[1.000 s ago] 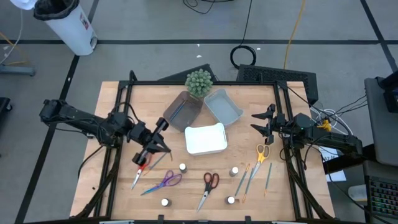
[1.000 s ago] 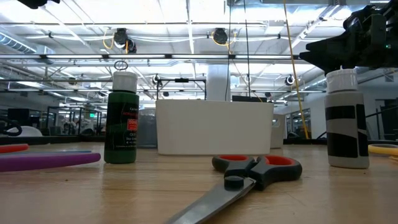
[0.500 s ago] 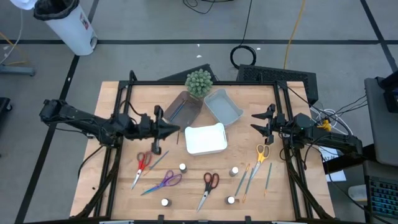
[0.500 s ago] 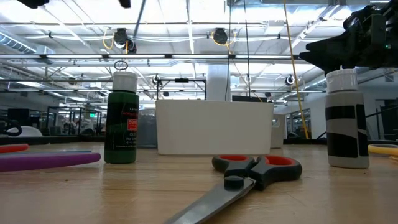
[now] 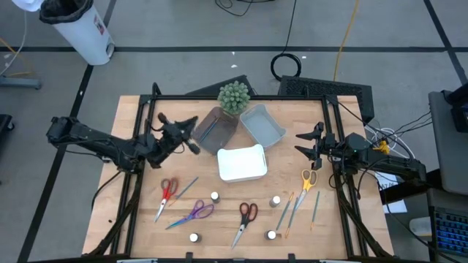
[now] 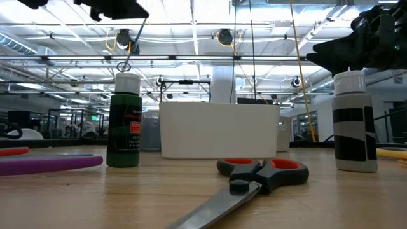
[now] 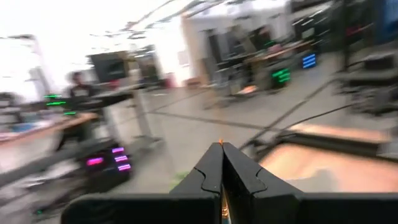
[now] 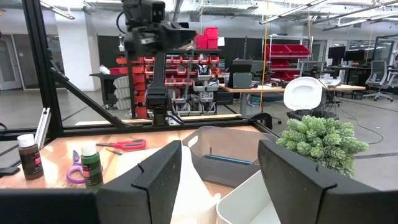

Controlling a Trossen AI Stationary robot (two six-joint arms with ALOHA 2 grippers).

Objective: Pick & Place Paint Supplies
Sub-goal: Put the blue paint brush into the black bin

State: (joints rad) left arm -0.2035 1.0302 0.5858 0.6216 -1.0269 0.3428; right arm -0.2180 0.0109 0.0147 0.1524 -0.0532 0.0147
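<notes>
I see a thin brush (image 7: 221,180) pinched between my left gripper (image 5: 191,126)'s closed fingers, raised just beside the brown tray (image 5: 216,130), on the side away from the white tray (image 5: 242,162). My right gripper (image 5: 302,145) waits with jaws apart, well off past the blue-grey tray (image 5: 263,124), above the yellow-handled scissors (image 5: 308,180) on the surface (image 5: 139,212).

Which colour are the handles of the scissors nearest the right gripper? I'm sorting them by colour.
Yellow: the scissors lie just below the right gripper in the high view.

Brown tray (image 5: 219,134), pale blue-grey tray (image 5: 274,136) and white tray (image 5: 242,174) cluster near a green spiky plant (image 5: 233,96).
</notes>
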